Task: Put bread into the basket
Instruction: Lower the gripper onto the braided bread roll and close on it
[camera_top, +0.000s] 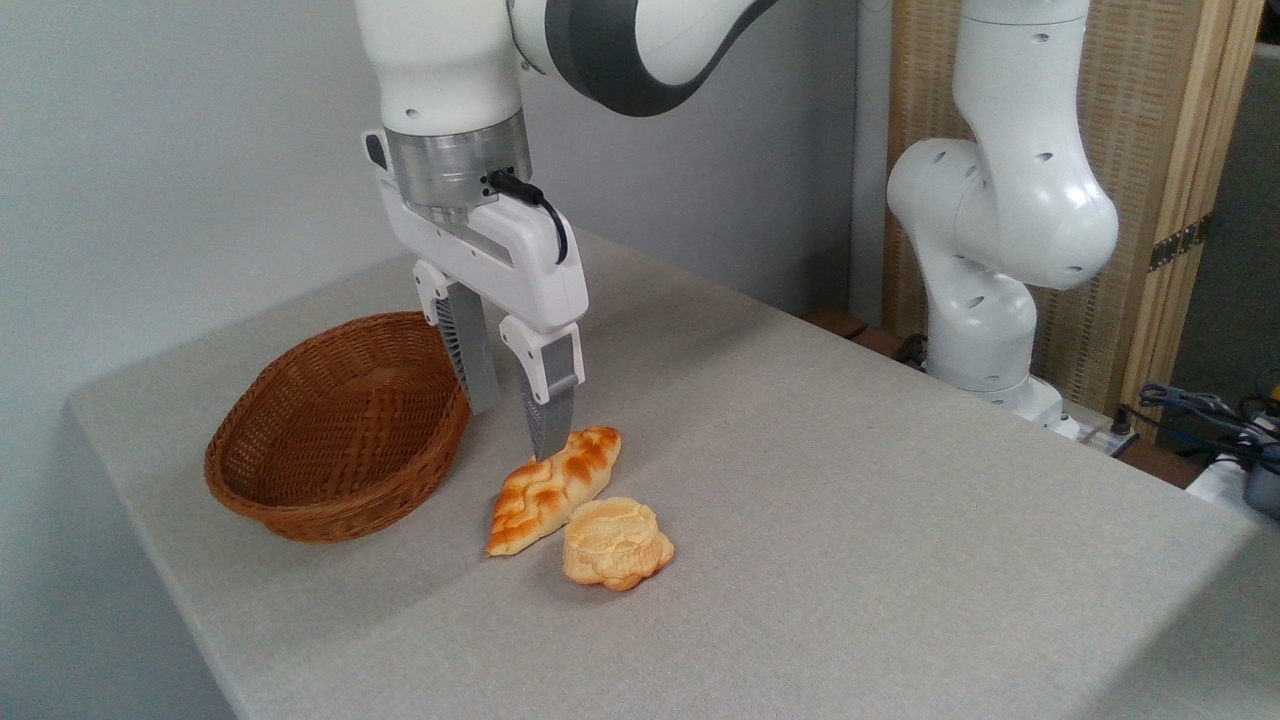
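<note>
Hovering with its fingers spread apart, the tool hangs over the far end of the bread, which lies flat on the table directly below it and a little toward the camera. One finger's tip looks to sit at the loaf's upper edge; whether it touches cannot be told. The basket stands just to the tool's left, empty. A round bun rests just beyond the loaf's near side, touching or almost touching it. The loaf's glossy ridges suggest a light, stiff, somewhat slippery shell. Its middle, across the narrow width, seems the safest place to close on, since the tapered ends would likely slide out.
</note>
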